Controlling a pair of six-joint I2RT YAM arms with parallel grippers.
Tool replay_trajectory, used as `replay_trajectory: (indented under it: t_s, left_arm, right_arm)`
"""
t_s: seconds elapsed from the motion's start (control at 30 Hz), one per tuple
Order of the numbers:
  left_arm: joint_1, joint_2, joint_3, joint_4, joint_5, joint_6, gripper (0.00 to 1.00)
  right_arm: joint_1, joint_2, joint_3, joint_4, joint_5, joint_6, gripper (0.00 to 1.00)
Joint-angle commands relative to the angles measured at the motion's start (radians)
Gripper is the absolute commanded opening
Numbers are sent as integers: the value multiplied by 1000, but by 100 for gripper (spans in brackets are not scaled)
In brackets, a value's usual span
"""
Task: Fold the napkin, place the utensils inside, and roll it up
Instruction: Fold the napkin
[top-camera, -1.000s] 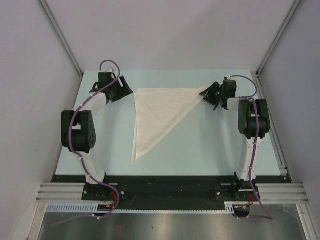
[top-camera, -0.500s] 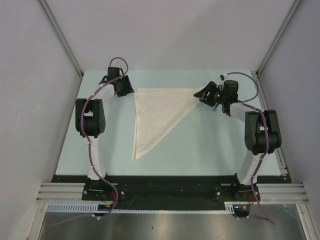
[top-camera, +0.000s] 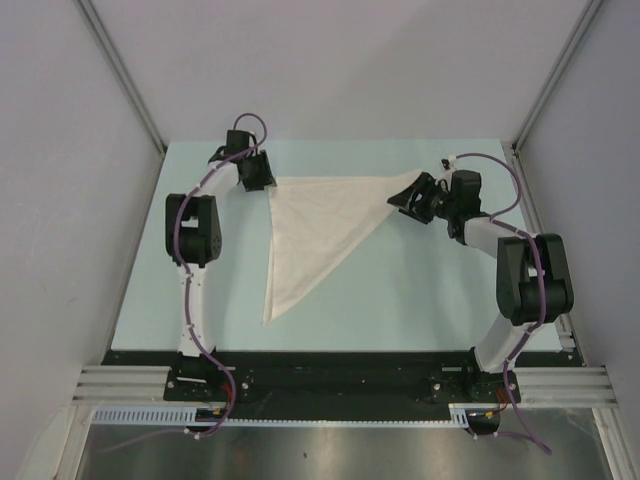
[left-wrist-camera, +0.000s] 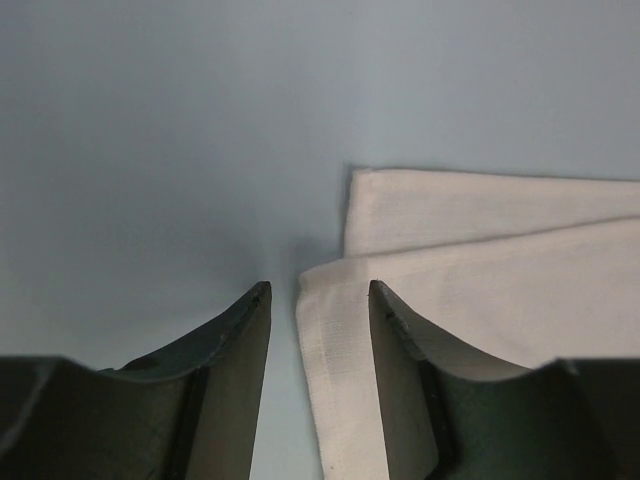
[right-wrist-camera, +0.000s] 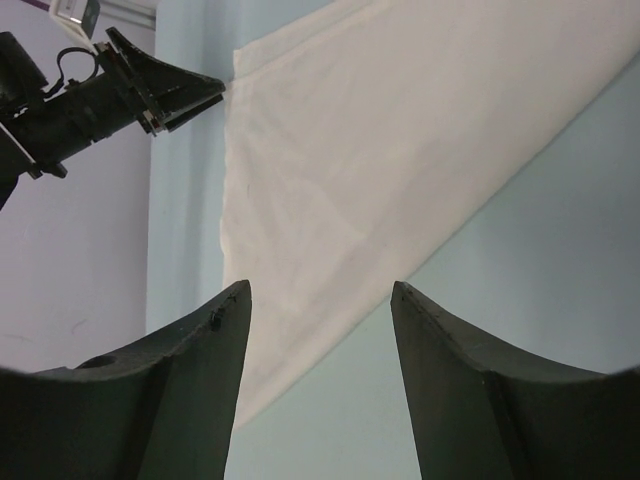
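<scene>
Looking at the last second or so, both arms have straightened up and crept in toward the far edge of the napkin (top-camera: 315, 225), which is already folded into a triangle and lying flat on the table (top-camera: 420, 290), long point aimed back at the bases. The left gripper (top-camera: 262, 180) has slid in right next to the far-left corner; its wrist cam shows the fingers spread apart with the two stacked layers poking in beside one pad, nothing pinched. The right gripper (top-camera: 403, 197) sits at the far-right tip, fingers also spread and gripping nothing. So I'd say the fold step is basically done and they've let go. No knife visible in any view, and I'd guess closing the left gripper on the far-left corner is next.
</scene>
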Motion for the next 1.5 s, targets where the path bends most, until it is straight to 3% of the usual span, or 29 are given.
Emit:
replay_trajectory:
  t_s: [0.0, 0.37, 0.47, 0.57, 0.67, 0.83, 1.47]
  left_arm:
    - [-36, 6, 48, -41, -14, 36, 48]
    - [-47, 23, 70, -93, -129, 19, 40]
    - [-47, 29, 85, -113, -148, 13, 34]
    - [-47, 32, 87, -112, -148, 10, 19]
    - [-47, 38, 87, -101, -128, 11, 10]
    - [-48, 49, 90, -84, -91, 14, 0]
    - [-83, -110, -57, 102, -148, 14, 0]
  right_arm:
    - [6, -71, -2, 22, -25, -20, 63]
    - [9, -69, -21, 40, -40, -13, 64]
    - [11, -74, -25, 44, -40, -11, 64]
    - [12, -74, -25, 44, -42, -11, 64]
    - [17, -69, -25, 42, -42, -13, 64]
    - [18, -66, -27, 34, -45, -19, 64]
    - [35, 3, 2, 31, -65, -23, 65]
